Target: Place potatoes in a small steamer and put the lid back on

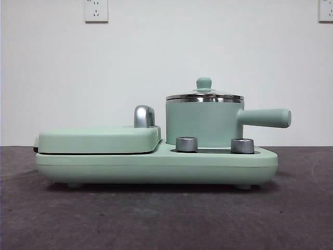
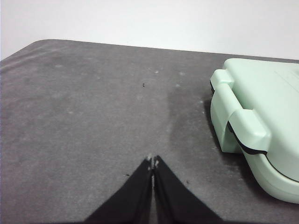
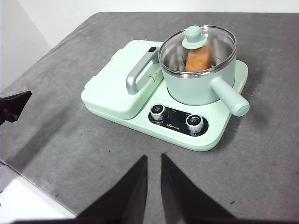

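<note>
The small steamer (image 3: 198, 79) sat on the right half of a mint-green cooker base (image 3: 140, 116), its thick straight handle (image 3: 230, 97) reaching out past the base's edge over bare grey surface (image 3: 70, 154). The lid (image 3: 197, 49) rested flat on the steamer's steel rim, green knob (image 1: 204, 83) upright at its centre. Through the glass the potato (image 3: 200, 58) showed as one orange-brown oblong lump standing inside the pot, narrower than the wall around it. Beside the steamer lay the flat griddle cover (image 1: 99, 139) with its chrome handle (image 3: 139, 74), and two steel dials (image 3: 159, 112) faced the near edge. Wide open surface lay on every side of the cooker. The right hand (image 3: 153, 161) hung well back from it, jaws slightly parted and empty. The left hand (image 2: 153, 163) hovered over bare surface beside the griddle's hinged end (image 2: 243, 126), jaws pressed together on nothing.
</note>
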Tool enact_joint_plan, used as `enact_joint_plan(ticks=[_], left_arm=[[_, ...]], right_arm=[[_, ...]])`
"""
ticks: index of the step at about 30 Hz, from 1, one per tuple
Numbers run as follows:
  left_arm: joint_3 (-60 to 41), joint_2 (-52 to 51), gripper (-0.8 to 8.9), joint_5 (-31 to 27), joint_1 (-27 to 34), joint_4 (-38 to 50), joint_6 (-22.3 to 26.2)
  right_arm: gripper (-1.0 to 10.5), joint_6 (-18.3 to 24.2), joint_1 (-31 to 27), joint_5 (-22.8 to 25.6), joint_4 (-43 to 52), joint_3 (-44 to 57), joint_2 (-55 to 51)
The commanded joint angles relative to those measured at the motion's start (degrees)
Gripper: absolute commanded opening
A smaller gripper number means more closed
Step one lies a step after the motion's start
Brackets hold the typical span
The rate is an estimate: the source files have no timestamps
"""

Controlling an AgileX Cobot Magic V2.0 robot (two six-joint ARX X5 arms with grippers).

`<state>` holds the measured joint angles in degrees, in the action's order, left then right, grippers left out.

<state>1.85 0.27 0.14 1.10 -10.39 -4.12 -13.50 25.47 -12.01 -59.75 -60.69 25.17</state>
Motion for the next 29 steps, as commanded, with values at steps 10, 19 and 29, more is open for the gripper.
enact_joint_plan(ticks=[10, 19, 29], left_arm=[[-1.1, -0.1, 0.06, -0.2, 0.0, -0.3, 0.2], [-1.1, -0.1, 0.06, -0.2, 0.0, -0.3, 0.2], [-1.1, -0.1, 0.06, -0.2, 0.0, -0.3, 0.2]], right_arm=[[0.4, 0.5, 0.3, 0.0, 0.6, -0.5, 0.2], [0.4, 0.5, 0.3, 0.0, 0.7, -0.5, 0.2], [0.4, 0.5, -19.6, -0.4, 12.2, 11.7, -4.2]])
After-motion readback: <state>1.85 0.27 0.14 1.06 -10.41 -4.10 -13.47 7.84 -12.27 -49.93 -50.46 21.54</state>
